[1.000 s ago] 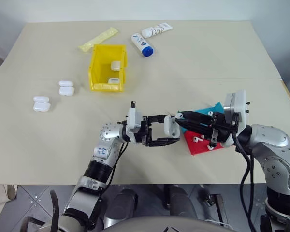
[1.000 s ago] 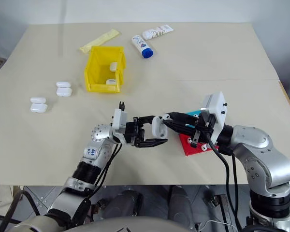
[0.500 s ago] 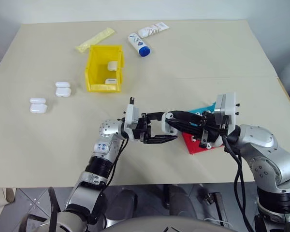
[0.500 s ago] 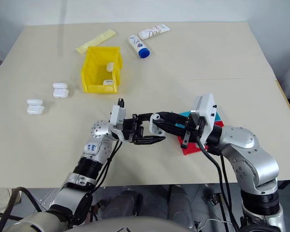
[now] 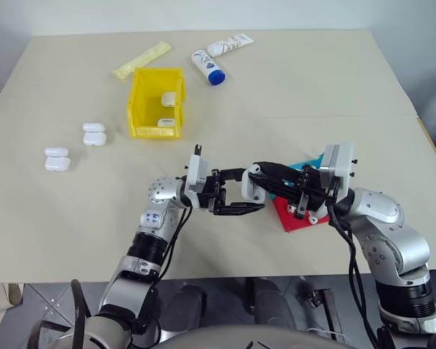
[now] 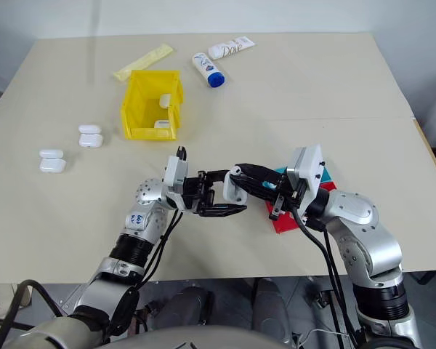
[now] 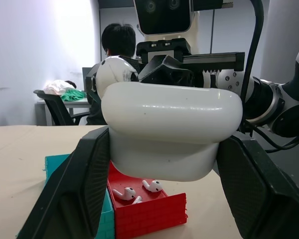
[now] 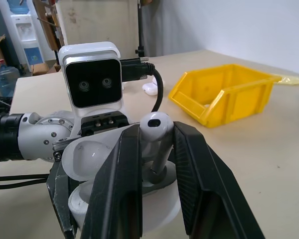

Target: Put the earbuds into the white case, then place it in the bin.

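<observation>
My left gripper [image 5: 256, 198] is shut on the white case [image 5: 251, 187], held above the table with its lid open. Its two black fingers [image 7: 77, 189] clamp the case [image 7: 172, 129] from both sides. My right gripper [image 5: 261, 173] is shut on one earbud [image 8: 157, 127], its stem pointing down into a socket of the open case [image 8: 109, 204]. More earbuds [image 7: 139, 189] lie in the red tray [image 5: 294, 218] under my right arm. The yellow bin [image 5: 158, 109] stands at the far left with white cases [image 5: 170, 98] inside.
A blue tray [image 5: 310, 169] lies against the red one. Two spare white cases [image 5: 94, 134] [image 5: 58, 158] sit left of the bin. Two tubes [image 5: 212, 67] [image 5: 229, 46] and a yellow packet [image 5: 139, 60] lie at the back. A person sits beyond the table.
The head camera has shifted a little. My right gripper has tilted slightly with the earbud at the open case. The left gripper holds the case still.
</observation>
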### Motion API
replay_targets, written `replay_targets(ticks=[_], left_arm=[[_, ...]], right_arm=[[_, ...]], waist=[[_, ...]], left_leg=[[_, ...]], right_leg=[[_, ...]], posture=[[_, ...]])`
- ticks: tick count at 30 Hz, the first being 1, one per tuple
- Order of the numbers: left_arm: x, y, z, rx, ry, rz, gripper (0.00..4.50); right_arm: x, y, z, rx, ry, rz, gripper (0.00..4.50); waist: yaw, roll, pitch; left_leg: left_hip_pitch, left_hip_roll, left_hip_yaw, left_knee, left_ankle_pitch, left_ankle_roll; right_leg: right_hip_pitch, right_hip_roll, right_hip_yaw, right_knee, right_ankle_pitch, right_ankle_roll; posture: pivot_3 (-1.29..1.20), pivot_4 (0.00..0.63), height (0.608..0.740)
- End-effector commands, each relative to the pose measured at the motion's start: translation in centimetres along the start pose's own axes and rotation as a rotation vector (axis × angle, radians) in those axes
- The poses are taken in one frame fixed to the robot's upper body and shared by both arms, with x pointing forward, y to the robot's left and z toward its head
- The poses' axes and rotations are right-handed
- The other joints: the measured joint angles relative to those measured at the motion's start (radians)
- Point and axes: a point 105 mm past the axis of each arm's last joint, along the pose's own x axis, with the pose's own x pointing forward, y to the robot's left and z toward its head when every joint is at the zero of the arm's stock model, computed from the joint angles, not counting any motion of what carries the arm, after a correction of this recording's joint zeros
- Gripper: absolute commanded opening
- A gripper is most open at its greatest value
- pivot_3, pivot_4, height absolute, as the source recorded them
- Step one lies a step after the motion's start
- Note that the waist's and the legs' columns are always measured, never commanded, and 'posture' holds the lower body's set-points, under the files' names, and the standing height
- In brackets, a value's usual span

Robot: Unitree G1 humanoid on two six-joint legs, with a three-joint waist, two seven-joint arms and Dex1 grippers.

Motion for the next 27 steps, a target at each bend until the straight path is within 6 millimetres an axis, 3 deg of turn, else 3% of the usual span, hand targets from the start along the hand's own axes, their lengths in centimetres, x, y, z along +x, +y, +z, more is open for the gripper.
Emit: replay_targets(ticks=[1, 7, 27], left_arm=[[1.6, 0.7, 2.9, 0.132, -0.085, -0.042, 2.81], [1.5, 1.5, 2.9, 0.159, -0.094, -0.011, 2.81], [0.9, 1.6, 2.4, 0.177, -0.076, -0.025, 2.81]], right_arm=[[-0.6, 0.2, -2.5, 0.052, 0.1, -0.012, 0.52], [-1.7, 1.1, -3.5, 0.061, 0.192, 0.025, 0.52], [-2.7, 0.5, -2.3, 0.014, 0.315, 0.139, 0.52]], waist=[[0.0, 0.0, 0.0], [0.0, 0.0, 0.0], [0.001, -0.001, 0.001]], left_leg=[[0.0, 0.0, 0.0, 0.0, 0.0, 0.0], [0.0, 0.0, 0.0, 0.0, 0.0, 0.0], [0.0, 0.0, 0.0, 0.0, 0.0, 0.0]], right_leg=[[0.0, 0.0, 0.0, 0.0, 0.0, 0.0], [0.0, 0.0, 0.0, 0.0, 0.0, 0.0], [0.0, 0.0, 0.0, -0.002, 0.0, 0.0]], posture=[[0.0, 0.15, 0.74], [0.0, 0.15, 0.74], [0.0, 0.15, 0.74]])
